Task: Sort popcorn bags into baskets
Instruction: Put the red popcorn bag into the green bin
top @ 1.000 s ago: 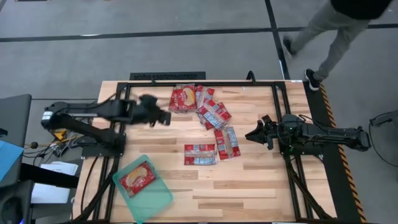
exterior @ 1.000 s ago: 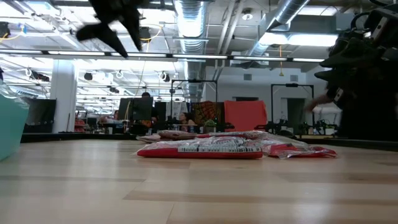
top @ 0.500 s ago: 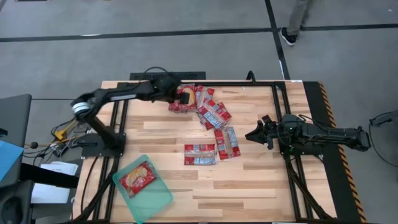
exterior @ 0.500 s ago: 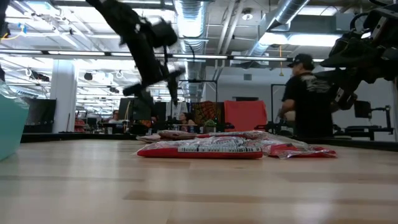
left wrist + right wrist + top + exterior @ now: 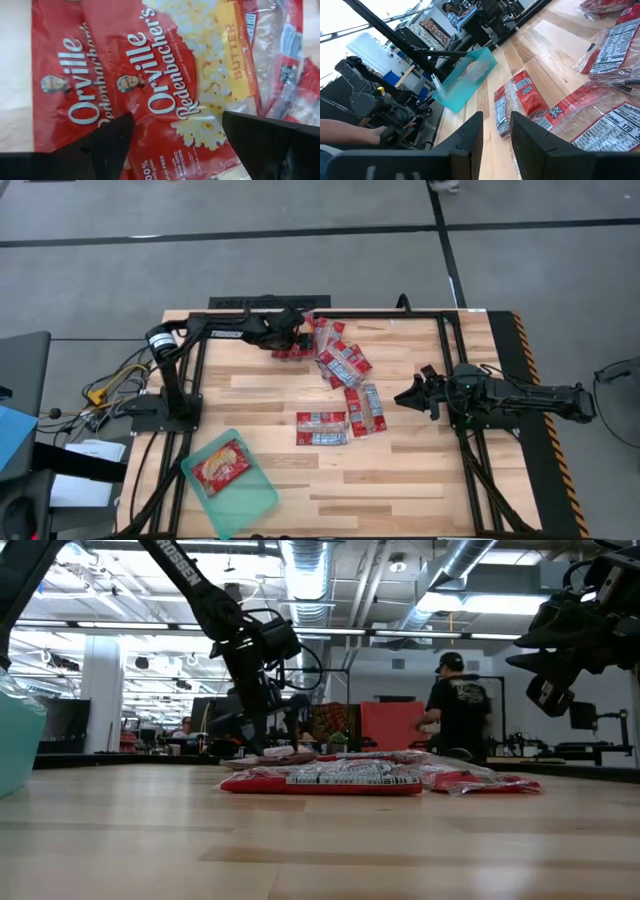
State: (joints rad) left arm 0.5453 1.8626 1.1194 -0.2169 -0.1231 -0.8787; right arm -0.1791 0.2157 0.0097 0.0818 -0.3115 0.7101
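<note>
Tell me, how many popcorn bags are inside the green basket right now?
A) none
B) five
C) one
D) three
C: the high view shows a single red popcorn bag lying in the teal basket near the table's front left corner, while the other bags lie out on the wood. The left gripper is over the pile at the far edge, and the right gripper waits at the right side.

One popcorn bag lies in the basket; others mid-table.
</note>
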